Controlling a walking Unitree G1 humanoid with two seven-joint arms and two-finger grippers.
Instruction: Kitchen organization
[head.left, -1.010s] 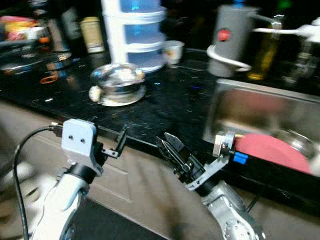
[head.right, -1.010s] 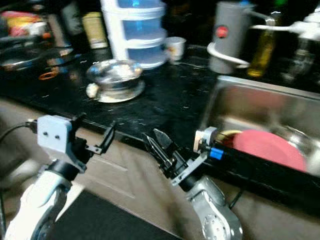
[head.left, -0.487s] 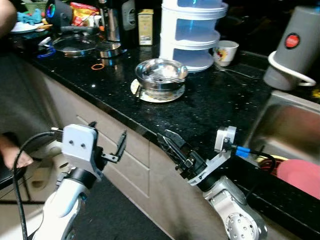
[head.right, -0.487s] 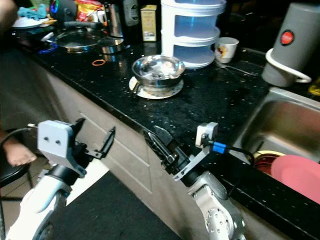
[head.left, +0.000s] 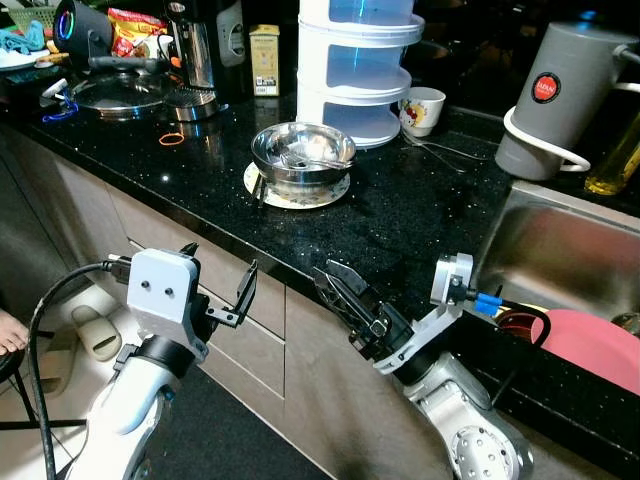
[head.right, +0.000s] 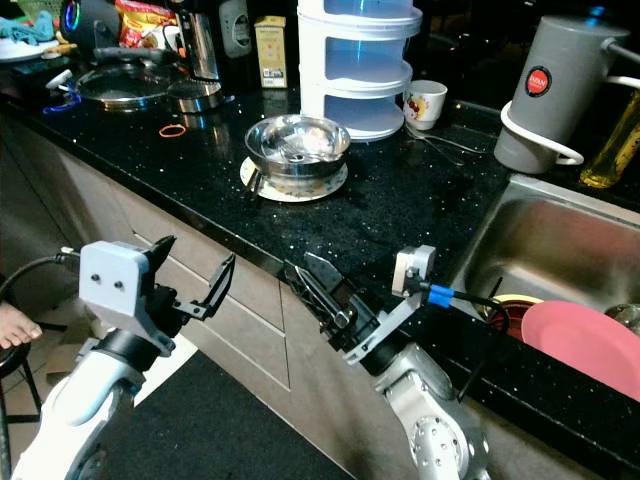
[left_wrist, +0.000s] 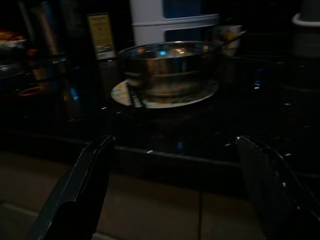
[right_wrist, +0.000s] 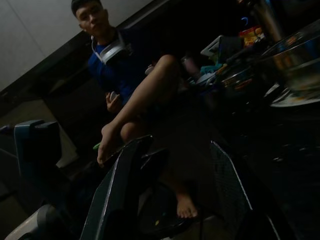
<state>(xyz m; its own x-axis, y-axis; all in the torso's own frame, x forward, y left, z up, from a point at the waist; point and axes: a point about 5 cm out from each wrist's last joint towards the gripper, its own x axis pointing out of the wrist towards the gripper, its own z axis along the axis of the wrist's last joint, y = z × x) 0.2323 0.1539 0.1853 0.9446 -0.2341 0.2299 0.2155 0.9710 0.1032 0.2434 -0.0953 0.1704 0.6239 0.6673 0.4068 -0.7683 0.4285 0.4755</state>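
Both grippers held out with fingers apart in front of the black counter, holding nothing.

The left gripper (head.left: 218, 292) and right gripper (head.left: 345, 297) are held just above the counter (head.left: 420, 230) edge, ahead of the cabinet drawers (head.left: 240, 330). On the counter a steel bowl (head.left: 302, 155) rests on a patterned plate (head.left: 296, 190); something pale lies in the bowl, but I cannot tell what. Behind it stands a stack of white tubs (head.left: 356, 60) with bluish fronts, a small printed cup (head.left: 420, 110) just beside. A grey jug (head.left: 560, 95) by the sink (head.left: 560, 260) carries a round red label, writing too small to read. A pink plate (head.left: 600, 345) lies in the sink. At the far left are a pan lid (head.left: 115, 92) and a yellow box (head.left: 264, 60). In the right wrist view a person (right_wrist: 130, 95) sits nearby with one bare foot raised.
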